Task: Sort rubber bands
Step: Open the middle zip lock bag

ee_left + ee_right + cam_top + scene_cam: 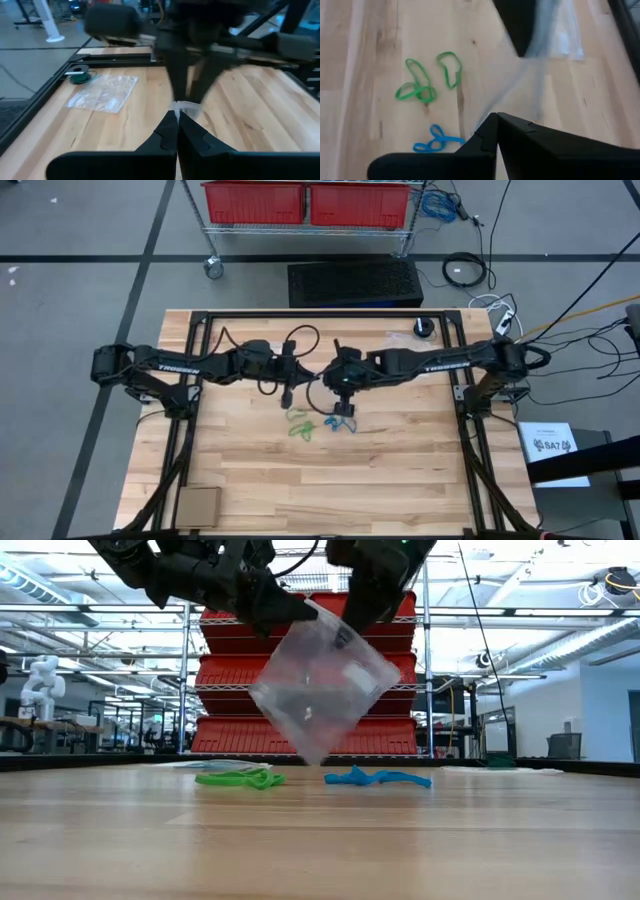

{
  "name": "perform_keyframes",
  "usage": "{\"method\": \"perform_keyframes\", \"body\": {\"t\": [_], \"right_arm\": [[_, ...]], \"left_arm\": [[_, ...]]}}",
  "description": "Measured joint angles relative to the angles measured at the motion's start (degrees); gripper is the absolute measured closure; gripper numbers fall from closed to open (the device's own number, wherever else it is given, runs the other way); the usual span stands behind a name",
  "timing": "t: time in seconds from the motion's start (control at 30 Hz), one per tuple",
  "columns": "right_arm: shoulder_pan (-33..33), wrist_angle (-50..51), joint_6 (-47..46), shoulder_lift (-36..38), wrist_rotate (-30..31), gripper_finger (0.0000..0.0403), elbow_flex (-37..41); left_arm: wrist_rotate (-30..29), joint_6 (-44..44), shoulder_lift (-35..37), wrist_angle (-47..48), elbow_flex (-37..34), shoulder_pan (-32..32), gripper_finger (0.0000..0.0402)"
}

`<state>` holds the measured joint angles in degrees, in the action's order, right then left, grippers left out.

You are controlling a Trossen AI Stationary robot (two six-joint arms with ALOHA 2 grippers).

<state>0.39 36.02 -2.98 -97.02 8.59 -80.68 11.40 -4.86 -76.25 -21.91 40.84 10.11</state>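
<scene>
— Green rubber bands (238,779) and blue rubber bands (378,778) lay loose mid-bench, just beside each other, none bagged that I could see.

— And the arms?

— Both were above them. Left gripper (177,116) and right gripper (496,116) were each pinched tight on the clear bag (322,690), hanging it tilted over the bands.

— So the sorting?

— Barely begun, I'd say. Another bag (102,93) lay flat near the bench edge.
</scene>
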Motion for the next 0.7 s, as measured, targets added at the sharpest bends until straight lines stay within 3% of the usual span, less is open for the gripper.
{"method": "perform_keyframes", "body": {"t": [0.33, 0.5, 0.7], "right_arm": [[0.21, -1.95, -5.72, 1.58, 0.31, 0.0354, -0.01], [-0.07, -10.54, -8.75, 1.19, 0.54, 0.0316, 3.56], [-0.04, -14.77, -14.37, 1.15, 11.19, 0.0299, 9.64]], "left_arm": [[-1.80, 0.68, 0.00, 1.92, 0.00, -0.06, 0.0401], [-2.21, 1.49, 0.00, 1.97, 0.00, -0.20, 0.0402], [-2.56, 1.50, 0.00, 1.97, 0.00, -0.46, 0.0402]]}}
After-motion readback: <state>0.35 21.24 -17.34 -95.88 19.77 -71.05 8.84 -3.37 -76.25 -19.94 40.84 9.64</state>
